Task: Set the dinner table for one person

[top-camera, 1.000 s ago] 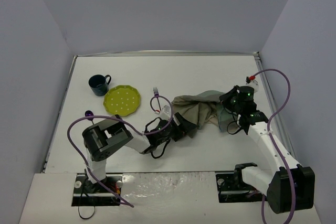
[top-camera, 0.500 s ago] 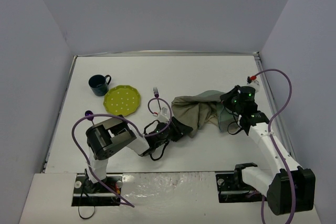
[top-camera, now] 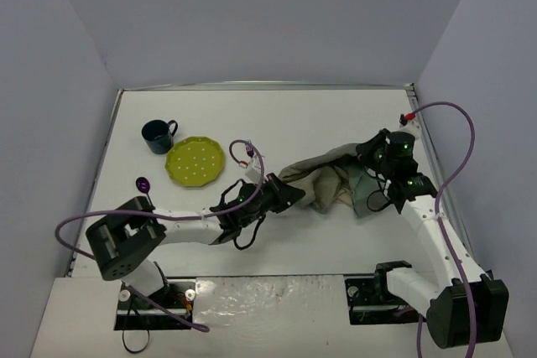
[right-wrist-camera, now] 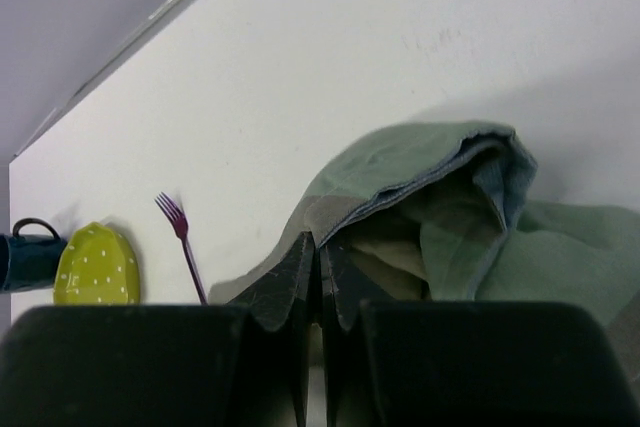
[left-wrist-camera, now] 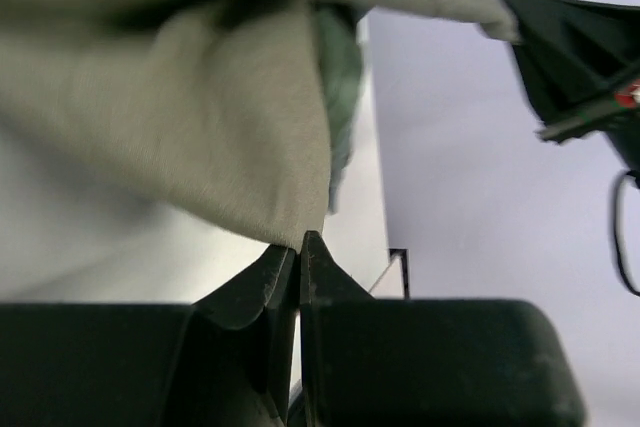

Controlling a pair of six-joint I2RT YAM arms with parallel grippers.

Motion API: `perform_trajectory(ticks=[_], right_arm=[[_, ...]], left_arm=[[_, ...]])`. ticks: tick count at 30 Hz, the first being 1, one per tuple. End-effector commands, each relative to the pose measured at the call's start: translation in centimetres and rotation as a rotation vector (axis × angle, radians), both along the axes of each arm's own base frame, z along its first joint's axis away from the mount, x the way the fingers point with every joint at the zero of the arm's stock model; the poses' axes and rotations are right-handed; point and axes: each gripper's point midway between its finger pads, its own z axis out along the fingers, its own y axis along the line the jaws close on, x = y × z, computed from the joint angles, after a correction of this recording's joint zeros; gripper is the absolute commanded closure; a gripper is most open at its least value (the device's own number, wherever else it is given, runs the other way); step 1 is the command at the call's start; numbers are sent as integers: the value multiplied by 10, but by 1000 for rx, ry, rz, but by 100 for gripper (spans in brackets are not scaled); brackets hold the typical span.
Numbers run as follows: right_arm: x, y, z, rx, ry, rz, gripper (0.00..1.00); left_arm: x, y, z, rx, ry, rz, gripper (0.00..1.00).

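Observation:
A crumpled beige-and-green placemat point(top-camera: 331, 184) lies right of centre on the white dinner table point(top-camera: 277, 115). My left gripper point(top-camera: 295, 194) is shut on its near-left corner; in the left wrist view the beige cloth point(left-wrist-camera: 200, 127) is pinched at the jaw tips point(left-wrist-camera: 298, 243). My right gripper point(top-camera: 367, 153) is shut on the mat's far-right edge, and the right wrist view shows its jaws point(right-wrist-camera: 320, 249) closed on the folded green hem point(right-wrist-camera: 430, 162). The cloth sags in folds between the two grippers.
A dark teal cup point(top-camera: 158, 134) and a yellow-green dotted plate point(top-camera: 195, 160) sit at the back left. A purple spoon point(top-camera: 143, 184) lies near the left arm. A purple fork point(right-wrist-camera: 183, 234) lies between plate and mat. Purple cables loop over both arms.
The left gripper has shut on the placemat's corner and the left arm has lifted it. The right gripper has risen slightly toward the back, pulling the cloth longer.

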Motion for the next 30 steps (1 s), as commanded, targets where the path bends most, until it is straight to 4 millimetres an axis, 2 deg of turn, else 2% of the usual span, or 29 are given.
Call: perform_trajectory(ticks=[1, 3, 4, 5, 6, 8, 9, 11, 13, 17, 19, 22, 27, 30], right_arm=[[19, -21, 88, -74, -199, -80, 100], [20, -27, 114, -80, -246, -111, 100], [21, -29, 124, -82, -264, -125, 100], [21, -32, 138, -83, -291, -139, 100], [21, -34, 154, -84, -320, -153, 100], [20, -40, 180, -95, -367, -183, 100], [20, -44, 188, -109, -377, -200, 100], [17, -52, 212, -127, -407, -234, 100], [10, -59, 247, -136, -471, -271, 100], [-9, -72, 286, -164, -543, -330, 100], [-22, -78, 297, -185, -565, -350, 100], [-41, -82, 303, -202, -586, -358, 100], [-70, -89, 287, -238, -557, -374, 100], [-87, -88, 280, -245, -542, -352, 100]], left_arm=[[17, 31, 61, 313, -211, 16, 100], [31, 54, 81, 445, -282, 59, 100], [34, 60, 86, 473, -283, 68, 100], [40, 77, 90, 561, -306, 78, 100], [48, 92, 101, 636, -338, 92, 100], [64, 110, 130, 706, -394, 120, 100], [68, 118, 136, 762, -417, 109, 100], [83, 129, 174, 792, -486, 132, 100], [98, 145, 197, 871, -550, 152, 100], [109, 166, 247, 961, -665, 206, 100], [114, 178, 277, 992, -734, 263, 100], [118, 191, 305, 1020, -794, 319, 100], [128, 219, 331, 1065, -824, 418, 100], [125, 238, 347, 1104, -846, 479, 100]])
